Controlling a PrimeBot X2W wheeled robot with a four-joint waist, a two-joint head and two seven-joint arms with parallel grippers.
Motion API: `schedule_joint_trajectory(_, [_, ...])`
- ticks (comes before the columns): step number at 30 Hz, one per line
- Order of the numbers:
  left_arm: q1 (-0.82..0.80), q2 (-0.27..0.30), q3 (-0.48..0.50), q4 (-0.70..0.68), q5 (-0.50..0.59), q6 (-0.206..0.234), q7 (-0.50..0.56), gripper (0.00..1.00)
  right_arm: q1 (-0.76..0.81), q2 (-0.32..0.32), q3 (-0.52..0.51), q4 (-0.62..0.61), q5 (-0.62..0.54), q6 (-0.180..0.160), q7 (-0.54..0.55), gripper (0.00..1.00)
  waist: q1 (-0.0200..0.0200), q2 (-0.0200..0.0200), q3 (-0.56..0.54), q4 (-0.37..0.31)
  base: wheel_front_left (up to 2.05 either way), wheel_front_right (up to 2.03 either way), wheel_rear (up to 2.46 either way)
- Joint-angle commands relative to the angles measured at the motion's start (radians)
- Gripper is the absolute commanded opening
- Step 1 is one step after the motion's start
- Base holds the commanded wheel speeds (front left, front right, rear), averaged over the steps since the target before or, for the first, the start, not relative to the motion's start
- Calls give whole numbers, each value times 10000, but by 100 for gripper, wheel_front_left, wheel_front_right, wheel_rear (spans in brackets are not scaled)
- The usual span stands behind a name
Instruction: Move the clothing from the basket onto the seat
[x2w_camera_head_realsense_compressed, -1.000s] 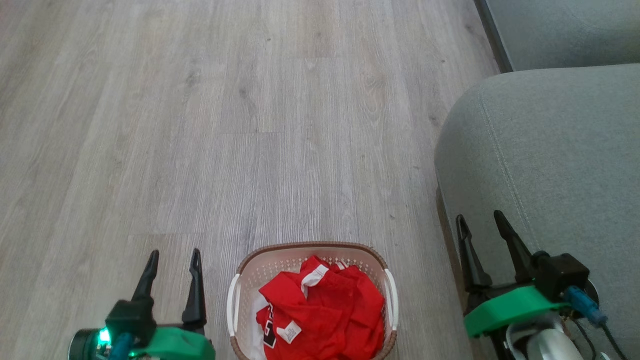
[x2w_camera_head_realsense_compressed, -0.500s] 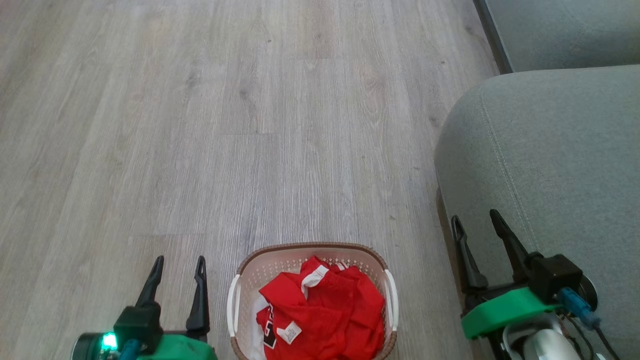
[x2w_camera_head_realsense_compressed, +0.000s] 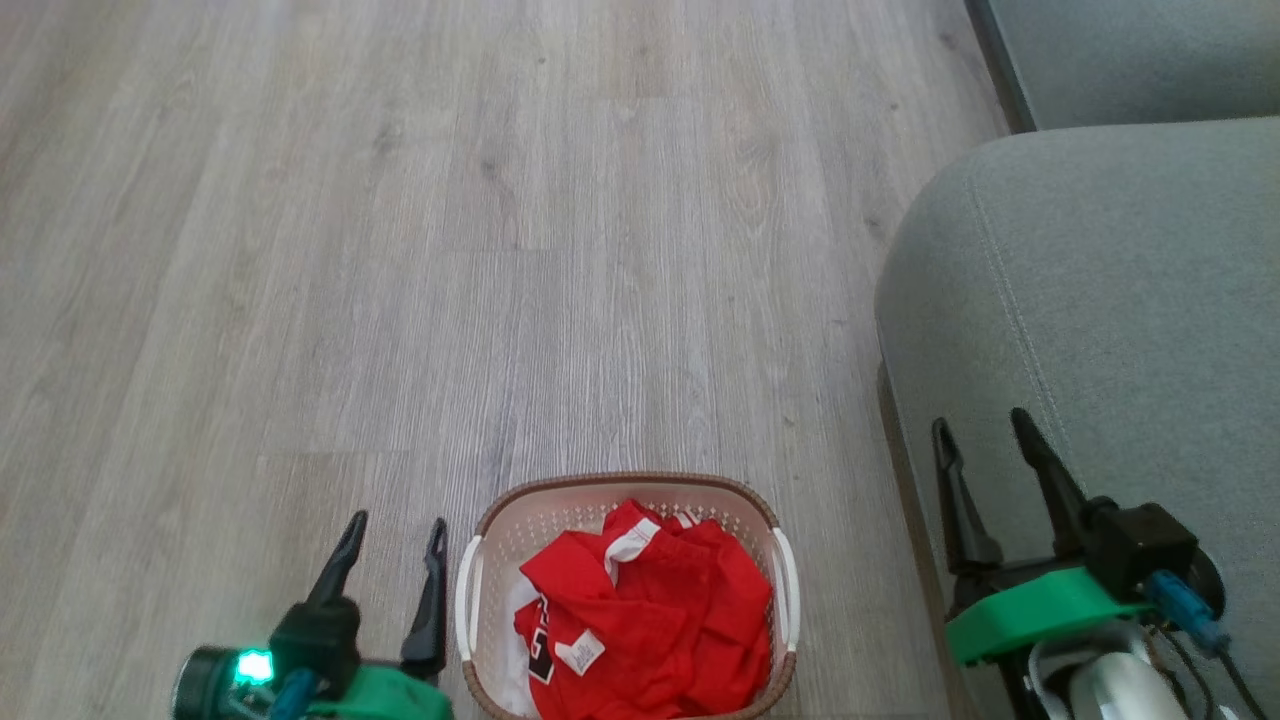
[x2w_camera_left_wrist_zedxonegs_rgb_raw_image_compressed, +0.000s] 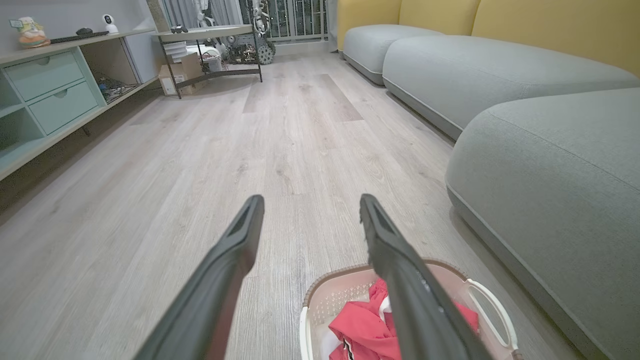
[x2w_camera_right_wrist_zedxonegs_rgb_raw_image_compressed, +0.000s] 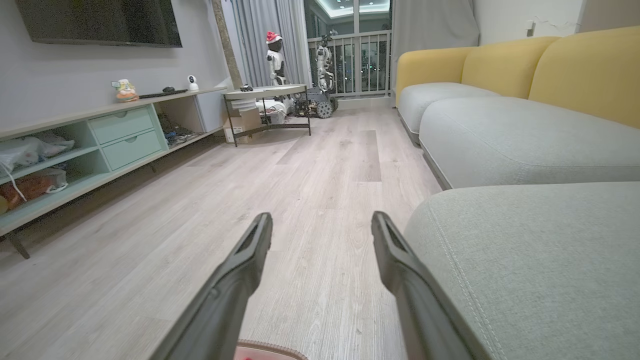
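a: where is the clothing (x2w_camera_head_realsense_compressed: 650, 610) now?

b: it lies in the basket (x2w_camera_head_realsense_compressed: 625, 481), a crumpled red heap with a white label on top. the basket stands on the floor (x2w_camera_head_realsense_compressed: 500, 250), between the two arms and low in the head view. nothing lies on the seat (x2w_camera_head_realsense_compressed: 1100, 300) yet.

a: and which arm is nearer to it?

b: the left gripper (x2w_camera_head_realsense_compressed: 397, 520). it is just beside the left handle of the basket, so the heap lies to its right and a little below. the right gripper (x2w_camera_head_realsense_compressed: 980, 420) is over the edge of the seat, well apart from the basket on the other side.

a: are the pincers holding something?

b: no. both have their fingers spread wide and nothing is between them.

a: does the heap have a long axis?

b: not a clear one, it is bunched. the basket has its handles at left and right, but its near end is cut off by the picture, so i cannot tell its long side.

a: so what does the next move need?

b: i think the left arm must swing right and go down over the rim, into the middle of the red cloth.
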Motion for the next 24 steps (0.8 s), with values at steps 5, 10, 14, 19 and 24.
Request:
schedule_joint_trajectory(5, [-1096, 23, -125, 377, 163, -202, -138, 100, -442, -100, -82, -528, -217, 75, -136, 100, 0, 0, 575, -24, 0, 0, 0])
schedule_joint_trajectory(10, [-2031, -15, -517, 1520, 257, -355, -138, 100, -1002, -100, -235, -733, -331, 75, -136, 100, 0, 0, 1582, -194, 0, 0, 0])
schedule_joint_trajectory(14, [-2820, -38, -878, 2679, 368, -511, -138, 100, -1570, -100, -185, -973, -418, 75, -136, 100, 0, 0, 2461, -471, 0, 0, 0])
schedule_joint_trajectory(19, [-3718, -60, -1154, 3803, 412, -642, -138, 100, -2187, -100, -142, -1202, -442, 75, -136, 100, 0, 0, 3424, -770, 0, 0, 0])
schedule_joint_trajectory(24, [-4871, -63, -1474, 5007, 597, -710, -138, 100, -2940, -100, -147, -1493, -323, 75, -136, 100, 0, 0, 4681, -1149, 0, 0, 0])
